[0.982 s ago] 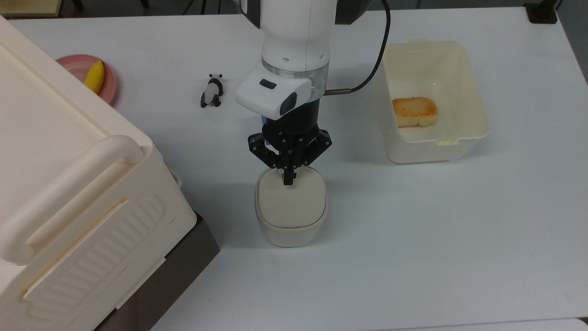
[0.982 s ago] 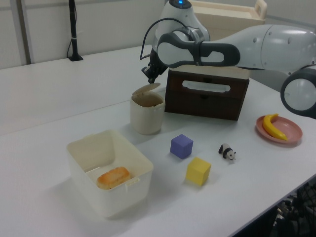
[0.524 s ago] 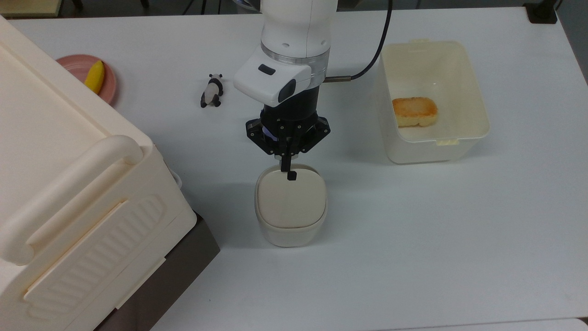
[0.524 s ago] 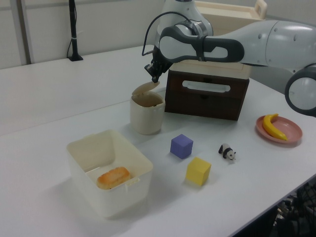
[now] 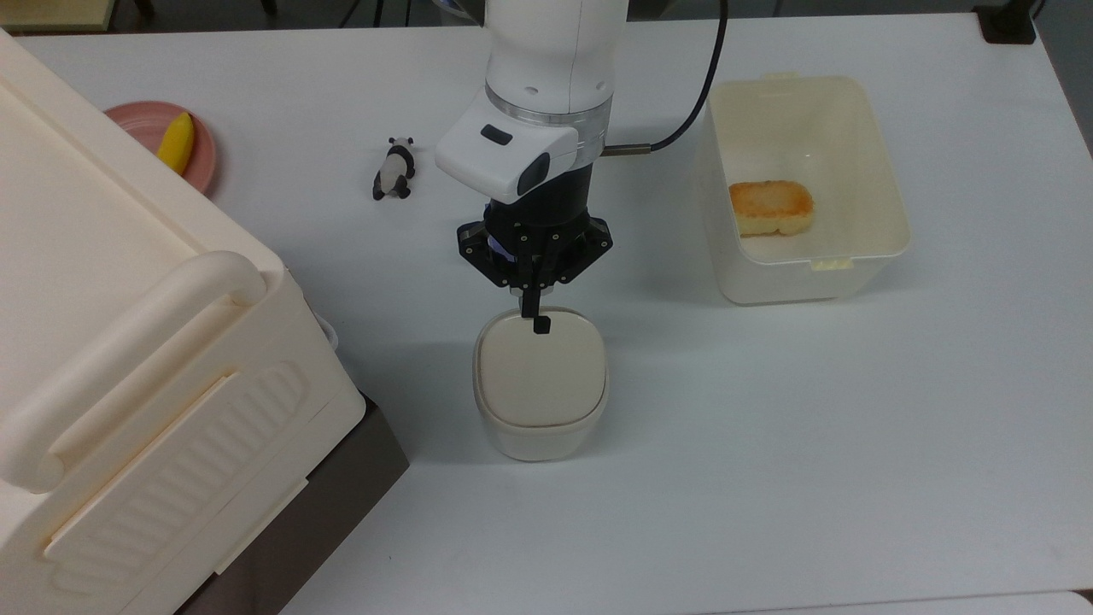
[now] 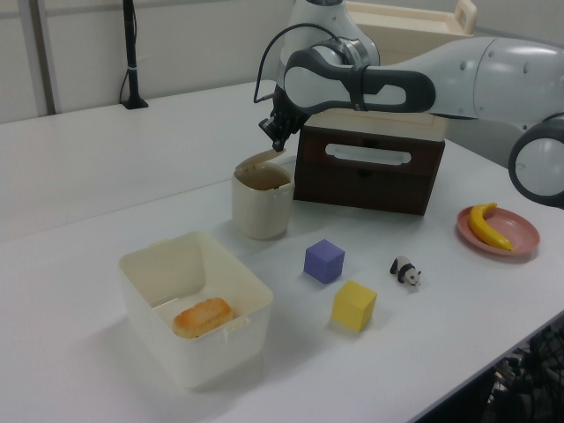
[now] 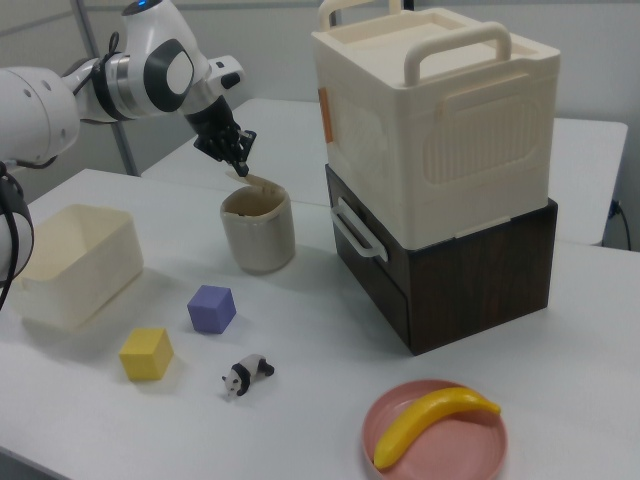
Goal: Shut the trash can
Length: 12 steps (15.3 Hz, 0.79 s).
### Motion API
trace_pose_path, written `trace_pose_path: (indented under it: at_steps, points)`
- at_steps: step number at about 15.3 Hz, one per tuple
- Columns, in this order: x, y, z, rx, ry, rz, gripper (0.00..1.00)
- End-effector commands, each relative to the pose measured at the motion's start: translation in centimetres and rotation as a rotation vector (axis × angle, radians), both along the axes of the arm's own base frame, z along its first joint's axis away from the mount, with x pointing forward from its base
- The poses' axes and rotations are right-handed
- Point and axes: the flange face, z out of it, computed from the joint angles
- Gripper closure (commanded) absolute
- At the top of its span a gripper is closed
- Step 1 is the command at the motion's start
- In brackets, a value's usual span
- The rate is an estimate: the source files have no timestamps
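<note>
My gripper (image 5: 539, 323), fingers pinched together on nothing, has pushed the trash can (image 6: 262, 204) flap lid (image 7: 262, 184) lower than a second ago; still well open, I judge.

I see bare desk (image 5: 768, 444) around the trash can (image 5: 540, 389) on the top view's right and bottom. On the top view's left the big ribbed box (image 5: 128, 342) on its dark drawer unit (image 6: 368, 169) stands near. The open tub (image 5: 803, 184) sits well apart. My tool (image 5: 538, 320) hangs over the lid's edge.
</note>
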Motion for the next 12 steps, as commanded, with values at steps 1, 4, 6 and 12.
trace_pose_path:
  at_steps: [1, 4, 6, 12]
  points:
    - [-0.9, 0.3, -0.4, -0.025, 0.025, -0.001, 1.00]
    - [-1.2, 0.5, -1.8, -0.044, 0.057, 0.035, 1.00]
    - [-1.5, 0.7, -3.2, -0.061, 0.087, 0.068, 1.00]
    - [-2.7, 0.7, -7.5, -0.117, 0.170, 0.120, 1.00]
